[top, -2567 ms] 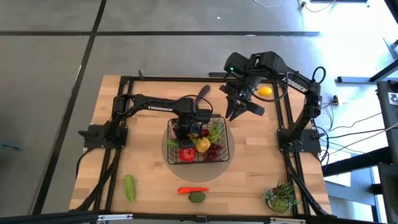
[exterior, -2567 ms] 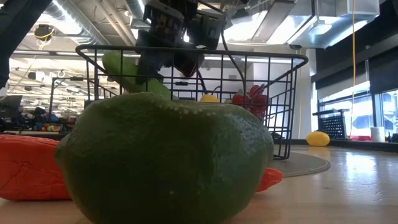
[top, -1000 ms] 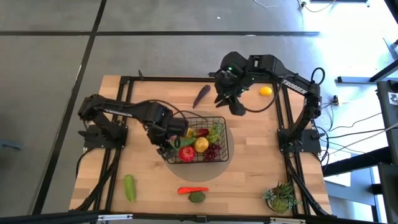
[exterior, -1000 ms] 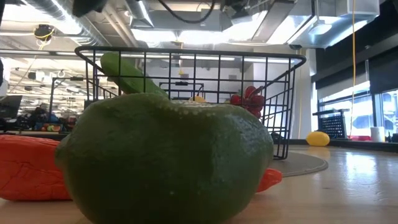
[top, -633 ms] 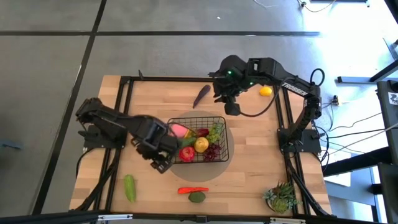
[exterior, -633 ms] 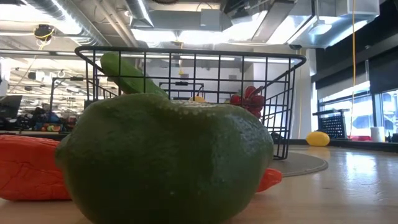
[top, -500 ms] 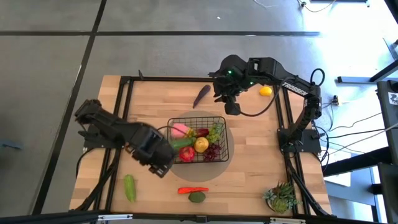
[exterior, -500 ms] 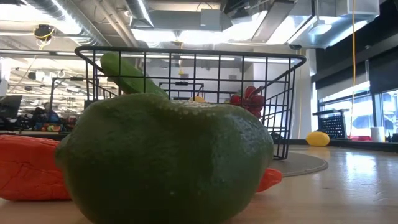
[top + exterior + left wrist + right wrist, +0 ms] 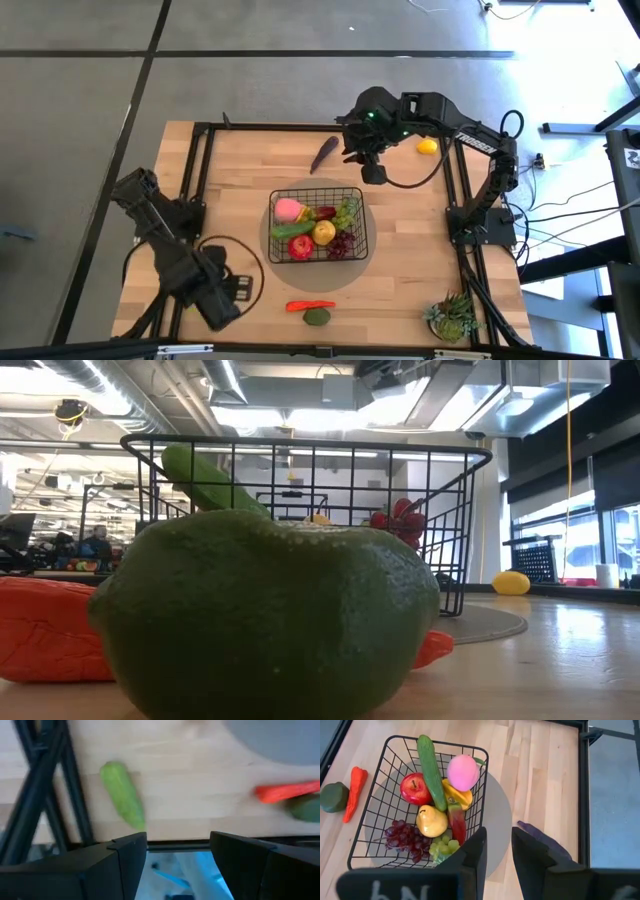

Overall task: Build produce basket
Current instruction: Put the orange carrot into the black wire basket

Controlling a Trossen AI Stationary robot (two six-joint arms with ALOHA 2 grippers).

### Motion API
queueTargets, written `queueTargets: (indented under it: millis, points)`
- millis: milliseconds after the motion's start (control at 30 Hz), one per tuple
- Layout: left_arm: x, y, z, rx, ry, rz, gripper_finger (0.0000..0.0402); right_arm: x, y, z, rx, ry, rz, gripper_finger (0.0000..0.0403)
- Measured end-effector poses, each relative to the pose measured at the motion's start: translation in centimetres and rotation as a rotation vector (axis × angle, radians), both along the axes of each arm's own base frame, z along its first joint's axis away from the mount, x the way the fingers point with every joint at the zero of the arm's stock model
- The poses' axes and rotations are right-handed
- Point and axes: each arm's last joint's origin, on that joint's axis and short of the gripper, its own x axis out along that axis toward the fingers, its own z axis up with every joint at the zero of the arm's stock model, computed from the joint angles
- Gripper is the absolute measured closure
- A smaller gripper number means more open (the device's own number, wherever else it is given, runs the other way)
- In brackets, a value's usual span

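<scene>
The basket (image 9: 318,224) is sitting on a grey round mat (image 9: 362,250) in the middle of the table (image 9: 410,280), and it is holding most of the produce: a pink peach (image 9: 463,772), a long cucumber (image 9: 431,771), a red apple-like fruit (image 9: 415,788), a yellow pear-shaped piece (image 9: 431,821), dark red grapes (image 9: 406,839) and green grapes (image 9: 442,849).

The left gripper (image 9: 178,851) is hanging well above the table's near left corner, its 2 fingers spread apart with nothing between them, and a pale green cucumber (image 9: 123,801) is lying on the wood just beyond them.

Near the front edge, a red chilli (image 9: 310,305) is touching a dark green fruit (image 9: 317,317) (that same fruit is filling most of the low view).

The right gripper (image 9: 495,851) is hovering at the far side of the table, its 2 fingers parted and empty, with the purple eggplant (image 9: 324,153) lying just beside it. A yellow lemon (image 9: 427,147) is resting near the far right edge, well apart from the basket. A spiky potted plant (image 9: 452,317) is standing in the near right corner.
</scene>
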Motion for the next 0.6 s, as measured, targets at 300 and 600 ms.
queueTargets:
  millis: [300,600]
  points:
    - [-1.2,-3.9,-3.6,0.098,0.137,-0.067,0.0195,0.4,-0.1,0.3,-0.01,-0.053,-0.003,0.0319]
    - [0.0,-4.0,-4.6,0.375,-0.049,-0.481,0.0195,0.3,-0.4,0.4,0.061,-0.076,0.039,0.0319]
